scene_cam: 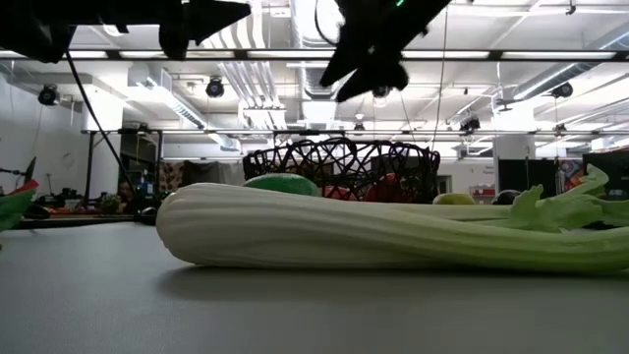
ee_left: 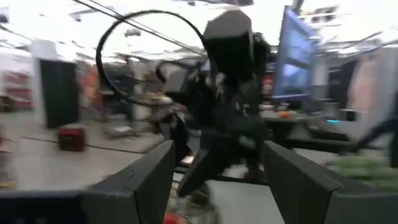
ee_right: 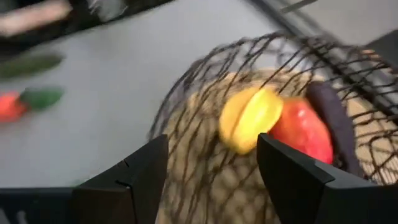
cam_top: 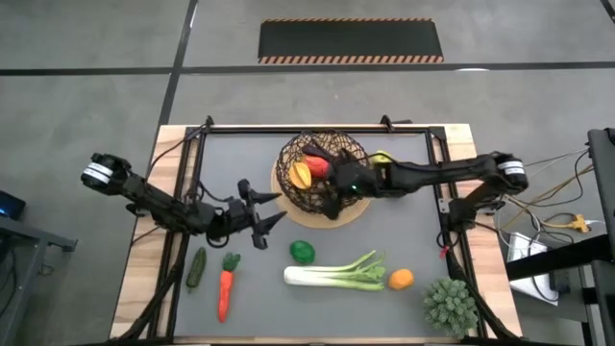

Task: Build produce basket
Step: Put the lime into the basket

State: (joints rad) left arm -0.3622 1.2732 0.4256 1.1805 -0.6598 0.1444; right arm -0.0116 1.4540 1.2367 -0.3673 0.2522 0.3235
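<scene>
Dark brown open-lattice basket (cam_top: 322, 173) on a pale wooden disc (cam_top: 357, 210), holding a yellow pepper (cam_top: 302, 175), a red pepper (cam_top: 319, 166) and a dark eggplant (ee_right: 329, 118). On the grey table (cam_top: 404, 235): white-green leek (cam_top: 334, 275), orange (cam_top: 401, 279), green apple (cam_top: 302, 252), orange carrot (cam_top: 224, 291) with green top, dark green cucumber (cam_top: 196, 268), spiky green plant (cam_top: 450, 305).

leek (scene_cam: 393, 236) tip past frame edge

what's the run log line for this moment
right gripper: open over dark woven wire basket | inside: yellow pepper, red pepper | left gripper: open, empty | white-green leek: on table
</scene>
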